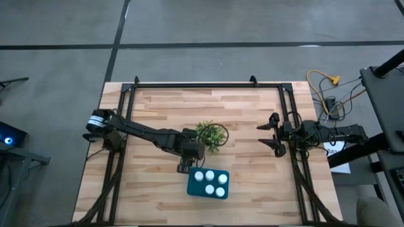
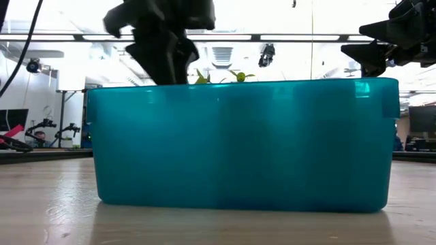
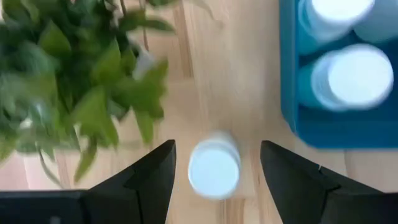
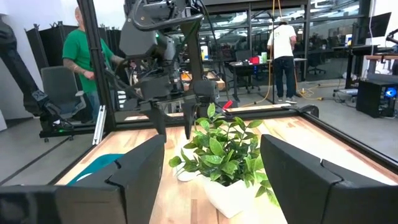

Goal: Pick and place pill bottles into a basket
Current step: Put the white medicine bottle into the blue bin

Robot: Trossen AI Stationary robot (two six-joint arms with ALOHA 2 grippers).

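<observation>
The teal basket stands near the table's front middle with several white pill bottles upright in it. It also fills the low view. My left gripper hangs just left of the basket, pointing down, open. One more white pill bottle stands on the table between its fingers, with a gap on each side. In the high view my left gripper hides that bottle. My right gripper waits open and empty at the table's right side.
A green leafy plant in a white pot stands just beyond my left gripper and close to it. The basket's wall is close on the other side. People stand in the room beyond the table.
</observation>
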